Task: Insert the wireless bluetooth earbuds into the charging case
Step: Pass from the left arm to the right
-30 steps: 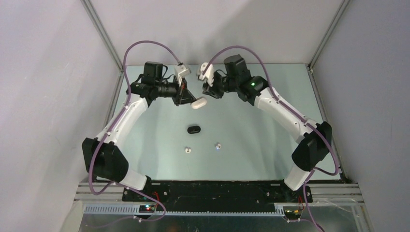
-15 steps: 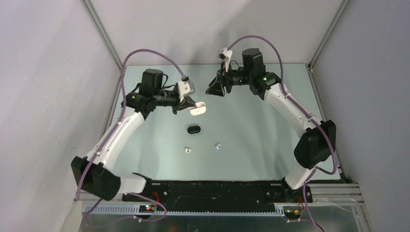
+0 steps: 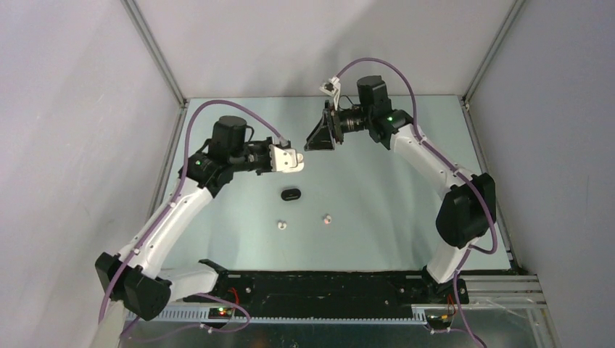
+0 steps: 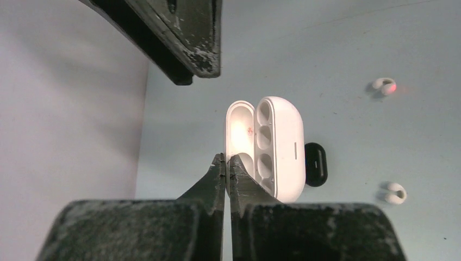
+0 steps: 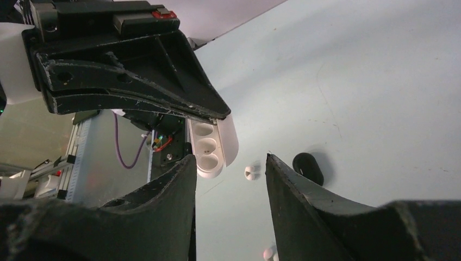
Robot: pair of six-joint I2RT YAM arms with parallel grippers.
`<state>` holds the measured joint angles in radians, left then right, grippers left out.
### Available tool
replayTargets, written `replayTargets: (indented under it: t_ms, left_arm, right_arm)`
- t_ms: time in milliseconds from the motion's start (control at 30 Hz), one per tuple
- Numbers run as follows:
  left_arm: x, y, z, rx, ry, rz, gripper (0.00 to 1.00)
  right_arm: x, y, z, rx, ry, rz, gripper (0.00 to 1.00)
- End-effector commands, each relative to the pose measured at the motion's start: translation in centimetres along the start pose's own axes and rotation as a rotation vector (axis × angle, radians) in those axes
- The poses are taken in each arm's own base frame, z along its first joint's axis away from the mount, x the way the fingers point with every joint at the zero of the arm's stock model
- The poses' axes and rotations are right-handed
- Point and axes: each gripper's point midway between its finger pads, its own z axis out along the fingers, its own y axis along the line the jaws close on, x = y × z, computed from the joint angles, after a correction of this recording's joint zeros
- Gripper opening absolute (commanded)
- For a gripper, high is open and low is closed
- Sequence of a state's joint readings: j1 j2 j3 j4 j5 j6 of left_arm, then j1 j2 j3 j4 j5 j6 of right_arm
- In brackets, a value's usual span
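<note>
While the left gripper (image 4: 225,161) holds the white charging case (image 4: 280,147) up off the table (image 3: 377,210), its fingers pinched tight on the edge of the flipped-open lid, none of the earbuds has gone in yet. The wrist views show the case's round wells facing outward, and every well that can be seen is empty. The right gripper (image 5: 229,157) hovers just beside the raised case with its fingers spread apart and nothing between them. Two white earbuds (image 3: 282,225) (image 3: 327,217) lie loose on the table, side by side but apart, nearer the arm bases than the case; one shows a small red glow in the left wrist view. A black oval case (image 3: 291,193) rests closed on the table between the raised case and the buds. No black buds are in view. So far the case looks opened and presented; picking up each bud and seating it appears to be left.
</note>
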<state>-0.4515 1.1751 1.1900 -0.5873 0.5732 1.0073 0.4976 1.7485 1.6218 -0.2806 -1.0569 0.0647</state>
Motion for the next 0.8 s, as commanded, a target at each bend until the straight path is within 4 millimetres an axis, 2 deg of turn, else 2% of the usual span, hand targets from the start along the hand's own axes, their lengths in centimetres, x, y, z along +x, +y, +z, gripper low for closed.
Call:
replayTargets:
  t_ms: [0,233,367,533,667,767]
  left_arm:
    - [-1.8,2.0,-0.9,-0.088,-0.038,0.091,0.0]
    - [-3.2,2.2,-1.3,-0.101,-0.093,0.082,0.0]
    - [-3.7,2.2,-1.5,-0.104,-0.106,0.071,0.0]
    - [-4.0,2.2,-1.6,-0.112,-0.119,0.049,0.0]
    - [-4.1,2.4,-1.6,-0.119,-0.127,0.039,0.0]
    - [-4.1,2.4,-1.5,-0.121,-0.129,0.023,0.0]
  right_arm:
    - [0.4,0.7,0.5,-0.045,0.014,-0.034,0.54]
    - [0.5,0.5,1.8,-0.038,0.026,-0.082,0.51]
    - [0.4,0.6,2.2,-0.043,0.025,-0.1,0.45]
    - [0.5,1.0,2.3,-0.067,0.029,-0.117,0.31]
    - [0.5,1.6,2.3,-0.103,0.028,-0.141,0.25]
    - [0.4,2.0,2.5,-0.125,0.024,-0.164,0.13]
